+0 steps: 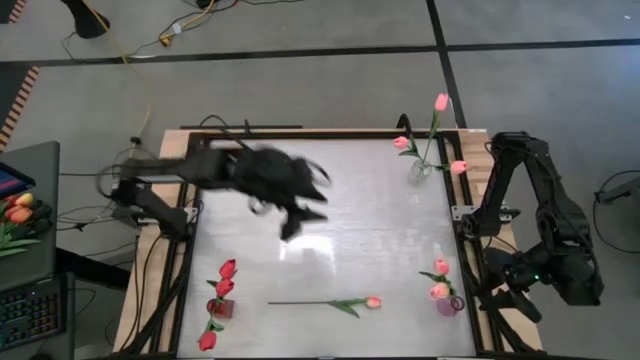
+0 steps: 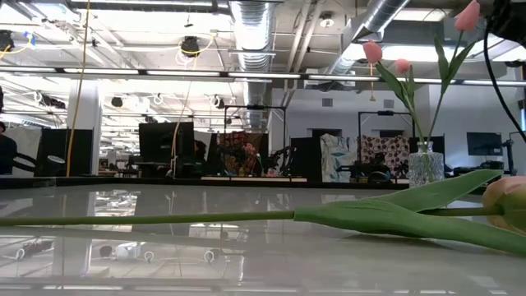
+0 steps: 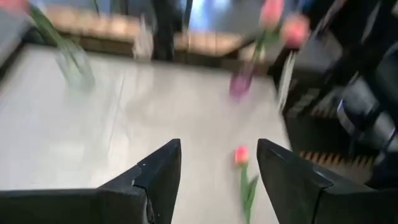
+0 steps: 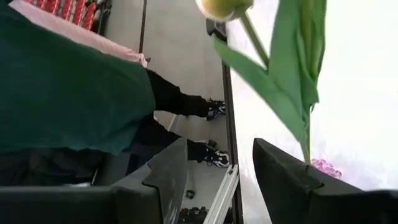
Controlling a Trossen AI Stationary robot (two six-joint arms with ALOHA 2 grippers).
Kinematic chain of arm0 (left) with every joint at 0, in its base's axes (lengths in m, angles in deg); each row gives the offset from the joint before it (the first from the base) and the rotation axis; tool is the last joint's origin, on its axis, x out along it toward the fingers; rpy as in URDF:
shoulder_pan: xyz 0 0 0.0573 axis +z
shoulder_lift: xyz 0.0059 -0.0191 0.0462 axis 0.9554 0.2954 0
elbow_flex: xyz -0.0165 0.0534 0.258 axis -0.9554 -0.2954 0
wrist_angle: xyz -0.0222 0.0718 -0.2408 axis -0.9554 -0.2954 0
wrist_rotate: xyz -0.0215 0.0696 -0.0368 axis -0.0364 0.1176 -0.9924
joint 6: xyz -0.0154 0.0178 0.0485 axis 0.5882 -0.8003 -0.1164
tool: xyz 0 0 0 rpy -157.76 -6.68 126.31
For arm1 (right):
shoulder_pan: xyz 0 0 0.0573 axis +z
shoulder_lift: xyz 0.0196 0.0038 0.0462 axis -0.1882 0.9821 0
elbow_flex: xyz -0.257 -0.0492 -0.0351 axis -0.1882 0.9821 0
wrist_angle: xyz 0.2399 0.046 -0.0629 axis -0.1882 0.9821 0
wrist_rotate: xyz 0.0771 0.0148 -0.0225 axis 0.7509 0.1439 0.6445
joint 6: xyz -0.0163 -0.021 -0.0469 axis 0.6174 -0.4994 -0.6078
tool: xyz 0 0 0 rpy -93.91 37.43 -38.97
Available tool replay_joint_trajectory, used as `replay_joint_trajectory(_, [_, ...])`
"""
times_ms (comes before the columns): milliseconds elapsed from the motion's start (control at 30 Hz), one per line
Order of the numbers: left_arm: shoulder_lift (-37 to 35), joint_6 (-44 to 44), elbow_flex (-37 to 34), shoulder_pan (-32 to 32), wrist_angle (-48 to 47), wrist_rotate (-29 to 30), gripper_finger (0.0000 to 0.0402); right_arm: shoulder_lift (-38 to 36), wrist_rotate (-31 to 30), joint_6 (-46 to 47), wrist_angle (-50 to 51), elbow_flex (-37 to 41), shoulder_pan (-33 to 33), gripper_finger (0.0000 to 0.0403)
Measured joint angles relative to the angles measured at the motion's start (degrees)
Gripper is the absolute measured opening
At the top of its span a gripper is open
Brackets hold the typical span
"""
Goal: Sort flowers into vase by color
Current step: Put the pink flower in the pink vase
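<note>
One pale pink tulip (image 1: 372,301) lies flat near the front edge; red tulips (image 1: 222,288) and pink tulips (image 1: 439,279) stand in vases.

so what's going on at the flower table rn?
Sorting tulips into vases by color. The left gripper is over mid-table, jaws open and empty, heading toward the one loose pink tulip lying on the near side. The red vase, purple vase and clear vase each hold tulips. The right gripper is parked off the table's right edge, holding nothing.

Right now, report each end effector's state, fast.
Left end effector: open, empty, above the table with the loose tulip ahead.
Right end effector: open, holding nothing, off the table's right edge.
</note>
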Motion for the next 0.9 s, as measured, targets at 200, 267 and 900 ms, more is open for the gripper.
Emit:
replay_joint_trajectory(200, [12.6,-2.4,0.0,-7.4,-0.1,2.4,0.0198,0.1,0.0,0.1,0.0,0.0,-2.3,0.0207])
replay_joint_trajectory(267, [16.3,-3.1,0.0,-9.3,-0.2,3.6,0.0198,0.1,0.0,0.1,0.0,0.0,-2.8,0.0207])
replay_joint_trajectory(900, [20.1,-3.9,-11.2,-11.3,3.2,4.1,0.0198,0.1,1.8,-3.2,-1.3,0.0,-4.7,0.0207])
